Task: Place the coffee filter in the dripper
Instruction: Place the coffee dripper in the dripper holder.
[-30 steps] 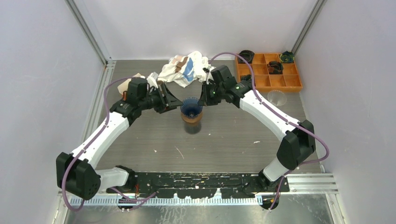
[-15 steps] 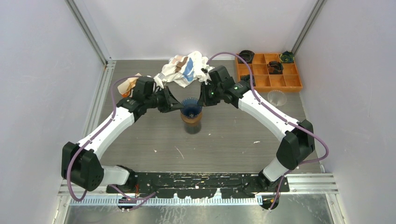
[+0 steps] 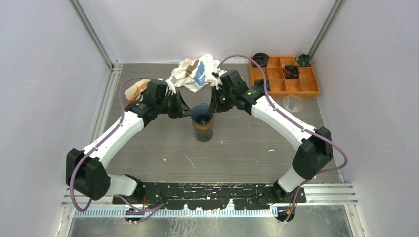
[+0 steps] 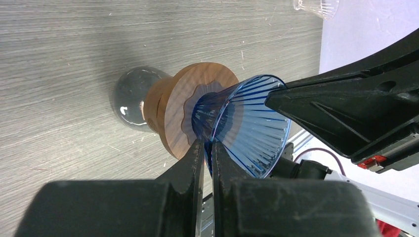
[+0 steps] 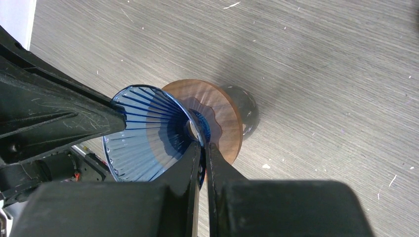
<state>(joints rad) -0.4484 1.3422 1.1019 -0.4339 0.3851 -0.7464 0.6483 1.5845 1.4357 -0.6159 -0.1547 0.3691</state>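
A blue ribbed dripper (image 3: 202, 114) sits on a wooden collar (image 4: 183, 103) atop a glass carafe (image 4: 129, 94) at the table's middle. My left gripper (image 3: 190, 112) reaches in from the left and is shut on the dripper's wall (image 4: 247, 123) at its wide top rim, jaws pinched (image 4: 207, 143). My right gripper (image 3: 213, 106) comes from the right and is shut on the opposite wall (image 5: 148, 128), its tips (image 5: 202, 143) at the top rim. A tan-and-white paper piece (image 3: 135, 90), seemingly the coffee filter, lies behind my left arm. The inside of the dripper holds nothing.
A crumpled cloth (image 3: 195, 71) lies just behind the dripper. An orange compartment tray (image 3: 284, 85) with dark cups stands at the back right, with a clear plastic cup (image 3: 292, 102) in front of it. Walls close in on both sides.
My left arm has swung in toward the dripper and its jaws have closed on the dripper's wall. The right gripper has kept its grip and place.
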